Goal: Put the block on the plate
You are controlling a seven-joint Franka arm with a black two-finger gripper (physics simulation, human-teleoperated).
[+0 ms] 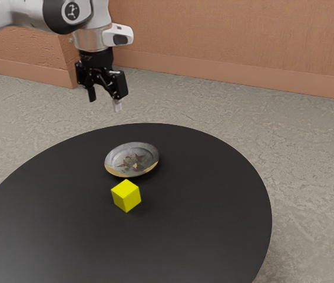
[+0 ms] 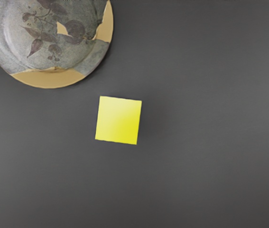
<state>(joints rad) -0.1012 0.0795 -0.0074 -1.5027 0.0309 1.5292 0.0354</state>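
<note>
High above the table, toward the exterior view's upper left, my gripper (image 1: 105,105) hangs open, its two fingers well apart with nothing between them. The yellow block (image 1: 126,196) rests on the tabletop close to the plate, not touching it as the wrist view shows. The grey plate (image 1: 115,157) has a leaf pattern and tan patches at its rim. Seen from my hand, the block (image 2: 118,120) shows its square top, and the patterned plate (image 2: 49,78) is partly cut off by the picture's edge.
The round black table (image 1: 208,206) carries the block and the plate. Its curved edge (image 1: 240,154) borders the grey floor (image 1: 308,171). Behind stands an orange-brown wall (image 1: 231,41), with a projecting corner at the exterior view's left.
</note>
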